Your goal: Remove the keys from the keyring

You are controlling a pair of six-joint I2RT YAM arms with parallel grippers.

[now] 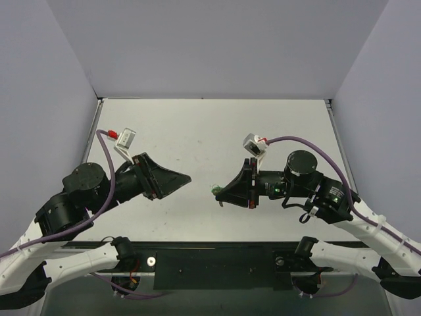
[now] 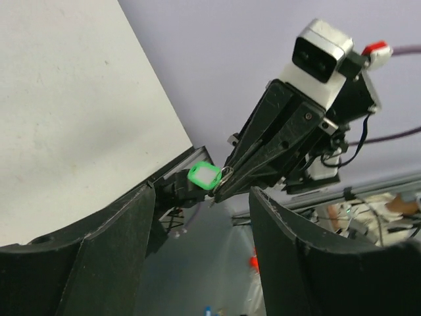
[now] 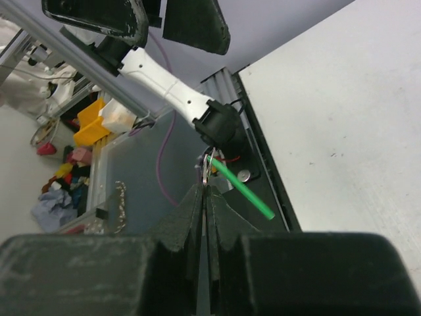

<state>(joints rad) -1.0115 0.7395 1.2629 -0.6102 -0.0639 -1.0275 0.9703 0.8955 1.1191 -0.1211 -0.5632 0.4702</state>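
Note:
My right gripper (image 1: 220,193) is shut on the keyring's thin metal ring (image 3: 207,172) and holds it above the table near the front edge. The green tag (image 1: 215,191) sticks out from its tips. It faces the left wrist camera (image 2: 204,176) and shows edge-on as a green bar in the right wrist view (image 3: 241,188). The grey key is mostly hidden; only a small grey tip (image 2: 212,200) hangs below the ring. My left gripper (image 1: 188,178) is open and empty, a short way left of the tag and pointing at it, with its fingers (image 2: 118,237) wide apart.
The white table (image 1: 210,131) lies under both arms, with grey walls on three sides. The black front rail (image 1: 217,263) runs along the near edge. The left arm's fingers (image 3: 197,26) show at the top of the right wrist view.

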